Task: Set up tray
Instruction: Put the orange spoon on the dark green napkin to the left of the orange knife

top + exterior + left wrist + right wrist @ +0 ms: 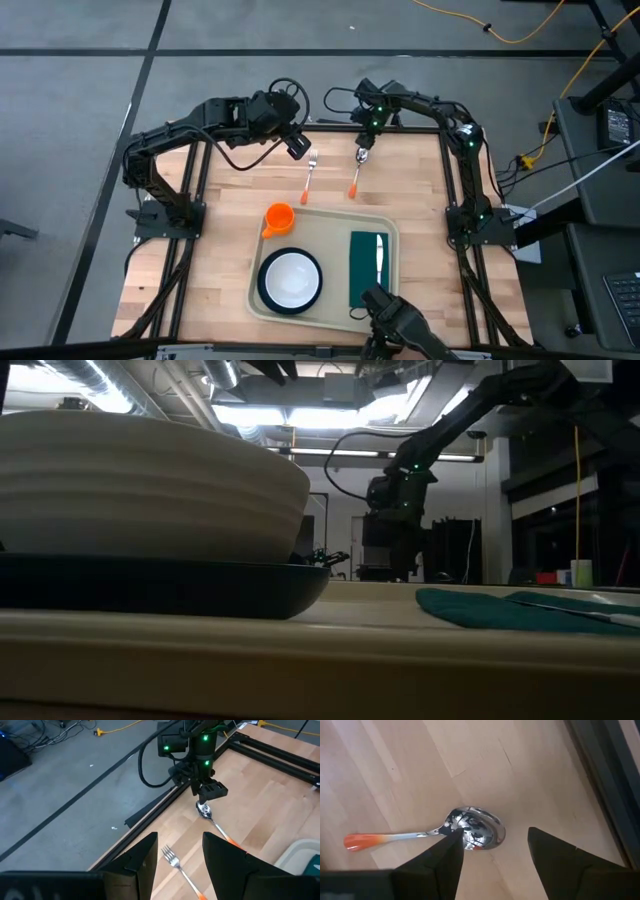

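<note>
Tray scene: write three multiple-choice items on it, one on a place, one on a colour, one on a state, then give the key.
1. Where does the spoon lie?
A. on the bare table beyond the tray
B. in the bowl
C. on the napkin

2. What colour is the cup beside the tray?
A. blue
B. orange
C. white

3. How is the right tool set over the spoon?
A. shut on the handle
B. open, fingers apart above the spoon's bowl
C. lifting the spoon off the table

Key: 1 A, since the high view shows the spoon on wood next to the fork. 2 B, since the cup by the tray's corner is orange. 3 B, since the right wrist view shows a gap between the fingers, with the spoon flat on the wood. The left tool hovers open over the fork.
</note>
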Robot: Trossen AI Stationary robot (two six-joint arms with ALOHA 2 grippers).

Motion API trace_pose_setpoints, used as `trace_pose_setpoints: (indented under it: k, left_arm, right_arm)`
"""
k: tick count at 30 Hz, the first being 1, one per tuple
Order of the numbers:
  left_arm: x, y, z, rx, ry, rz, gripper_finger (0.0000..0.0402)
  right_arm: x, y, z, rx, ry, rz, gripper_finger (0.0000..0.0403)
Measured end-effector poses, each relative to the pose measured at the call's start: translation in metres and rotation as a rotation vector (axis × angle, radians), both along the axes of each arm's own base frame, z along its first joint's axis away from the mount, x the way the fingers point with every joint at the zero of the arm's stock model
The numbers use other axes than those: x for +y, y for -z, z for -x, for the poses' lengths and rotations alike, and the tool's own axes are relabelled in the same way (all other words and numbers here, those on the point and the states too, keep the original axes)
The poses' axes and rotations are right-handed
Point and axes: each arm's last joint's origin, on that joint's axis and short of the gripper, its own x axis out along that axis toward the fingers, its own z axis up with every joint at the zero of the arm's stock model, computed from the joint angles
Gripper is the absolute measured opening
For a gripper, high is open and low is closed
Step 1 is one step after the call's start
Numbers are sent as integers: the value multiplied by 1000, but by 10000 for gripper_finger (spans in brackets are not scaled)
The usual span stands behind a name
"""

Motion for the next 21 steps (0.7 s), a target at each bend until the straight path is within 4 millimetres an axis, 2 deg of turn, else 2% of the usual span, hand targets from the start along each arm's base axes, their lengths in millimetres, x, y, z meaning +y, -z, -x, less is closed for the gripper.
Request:
trace_pose_setpoints:
  k: [9,13,17,21]
  left_arm:
    - [-2,0,0,-8,-3,7,150]
    - [-2,0,0,-8,-2,7,150]
    - [-2,0,0,-8,-3,7,150]
    - [-2,0,0,-8,-2,7,150]
  right_arm:
    - [3,18,1,-24,-2,-40,223]
    - [3,19,1,-25,-5,-39,215]
    - [2,19,0,-33,-7,-31,183]
    - [3,19,1,-30,-7,-34,118]
